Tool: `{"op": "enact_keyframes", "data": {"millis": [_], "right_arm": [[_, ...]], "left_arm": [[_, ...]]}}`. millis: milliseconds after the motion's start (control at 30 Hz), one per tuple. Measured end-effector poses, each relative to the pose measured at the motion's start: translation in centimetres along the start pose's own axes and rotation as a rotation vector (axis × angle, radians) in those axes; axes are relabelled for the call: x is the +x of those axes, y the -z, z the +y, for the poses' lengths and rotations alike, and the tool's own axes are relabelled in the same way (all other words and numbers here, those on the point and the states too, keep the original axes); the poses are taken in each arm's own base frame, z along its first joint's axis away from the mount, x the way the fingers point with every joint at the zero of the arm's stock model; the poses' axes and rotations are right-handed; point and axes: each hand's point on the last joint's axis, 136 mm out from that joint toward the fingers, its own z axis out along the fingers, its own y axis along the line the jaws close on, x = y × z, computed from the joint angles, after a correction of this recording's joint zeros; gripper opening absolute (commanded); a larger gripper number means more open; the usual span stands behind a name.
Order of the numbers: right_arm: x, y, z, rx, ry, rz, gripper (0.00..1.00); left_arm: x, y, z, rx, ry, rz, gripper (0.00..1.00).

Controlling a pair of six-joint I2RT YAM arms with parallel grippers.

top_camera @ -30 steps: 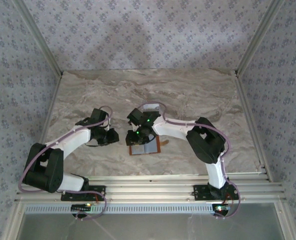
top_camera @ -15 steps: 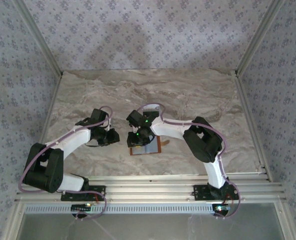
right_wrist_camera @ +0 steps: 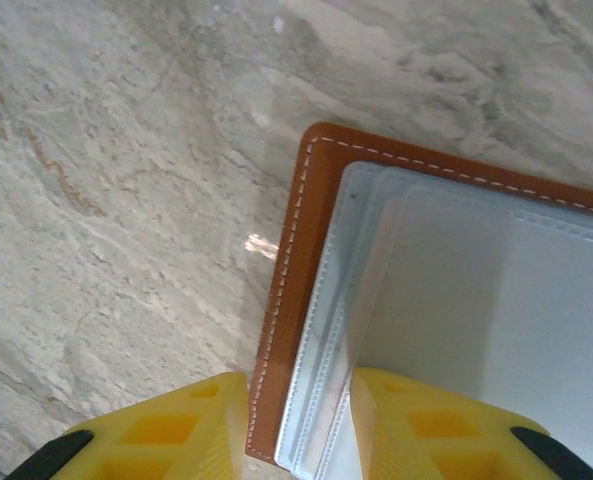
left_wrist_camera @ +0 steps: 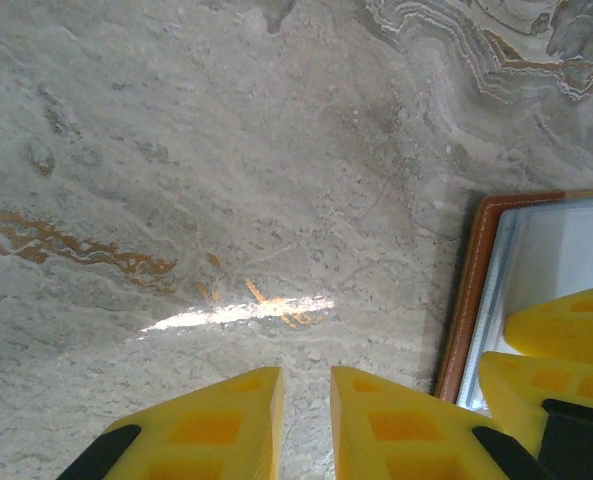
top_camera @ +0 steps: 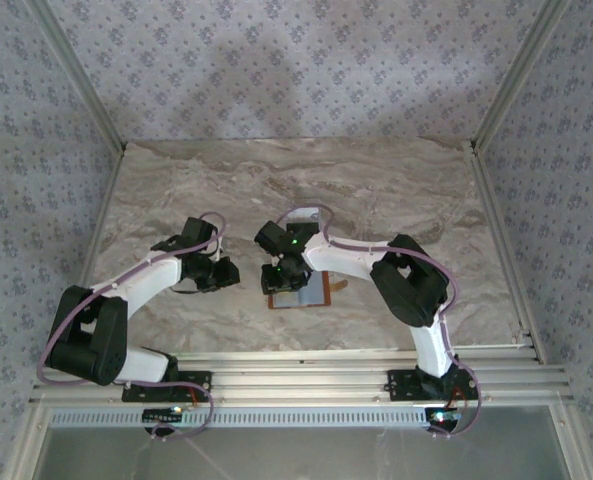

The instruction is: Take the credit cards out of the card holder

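Note:
The card holder (top_camera: 306,295) lies open on the marble table, a brown leather cover with pale grey-blue sleeves (right_wrist_camera: 476,300). My right gripper (top_camera: 279,277) comes down on its left edge. In the right wrist view the gripper (right_wrist_camera: 298,378) has one yellow finger beside the brown stitched rim (right_wrist_camera: 286,290) and the other over the sleeves, part open astride that edge. The credit cards are hidden; I cannot pick them out inside the sleeves. My left gripper (top_camera: 228,272) hangs just left of the holder (left_wrist_camera: 463,300). Its tips (left_wrist_camera: 306,372) stand a narrow gap apart over bare table, holding nothing.
The holder's little strap tab (top_camera: 338,287) sticks out on its right side. An aluminium rail (top_camera: 296,365) runs along the near table edge, and metal posts and patterned walls close in the table on three sides. The right arm's elbow (top_camera: 411,280) stands right of the holder.
The right gripper and the card holder have shifted slightly to the right. The left arm has not moved.

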Motion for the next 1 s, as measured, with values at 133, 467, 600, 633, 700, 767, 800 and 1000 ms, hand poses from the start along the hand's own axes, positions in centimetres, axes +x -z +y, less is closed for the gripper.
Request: {"op": "enact_keyframes", "data": {"millis": [133, 467, 600, 633, 700, 767, 800, 1000], "right_arm": [[0.2, 0.2, -0.9, 0.046, -0.001, 0.001, 0.36], [0.5, 0.6, -3.1, 0.158, 0.0, -0.006, 0.37], [0.7, 0.9, -4.0, 0.206, -0.002, -0.01, 0.38], [0.7, 1.1, -4.3, 0.22, -0.002, -0.009, 0.38], [0.9, 1.3, -4.9, 0.25, -0.002, -0.008, 0.39], [1.1, 1.6, -5.5, 0.282, -0.002, -0.007, 0.4], [1.2, 1.8, -5.8, 0.3, -0.001, -0.006, 0.41], [1.4, 3.1, -7.4, 0.386, 0.004, -0.014, 0.43]], "left_arm": [[0.0, 0.0, 0.0, 0.0, 0.0, 0.0, 0.2], [0.1, 0.0, -0.2, 0.001, -0.006, 0.002, 0.2], [-0.2, 0.0, -0.6, 0.006, -0.016, 0.0, 0.2], [-0.3, 0.0, -0.7, 0.007, -0.016, 0.0, 0.2], [-0.3, -0.1, -0.7, 0.005, -0.016, 0.002, 0.2], [-0.2, -0.1, -0.7, 0.005, -0.018, 0.003, 0.2], [-0.2, -0.1, -0.7, 0.006, -0.018, 0.002, 0.2], [-0.3, 0.0, -1.0, 0.009, -0.024, 0.0, 0.2]]}}
